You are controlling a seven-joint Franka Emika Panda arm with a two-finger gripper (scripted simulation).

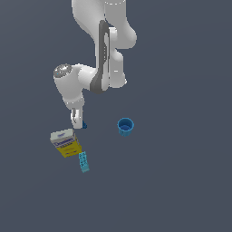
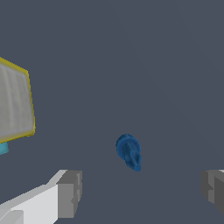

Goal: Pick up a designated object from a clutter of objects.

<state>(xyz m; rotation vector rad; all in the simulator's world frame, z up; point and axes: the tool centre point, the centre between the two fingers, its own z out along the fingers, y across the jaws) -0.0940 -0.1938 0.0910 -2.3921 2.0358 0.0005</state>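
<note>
Tiny dark blue piece lies on the table, its long axis running obliquely, rounded end away from the pincer and narrow tip toward it. Label text on the yellow-and-white box is unreadable. The piece sits just ahead of the gap between the spread fingers, untouched.

The bench is a flat, matt slate-grey surface with no grain or sheen. The arm looks like smooth, glossy white plastic with dark grey seams. The gripper has matt grey finger pads. The tiny dark blue piece looks like smooth plastic, ribbed. The round blue cup and cyan studded block appear plastic. The yellow-and-white box looks like printed card.
</note>
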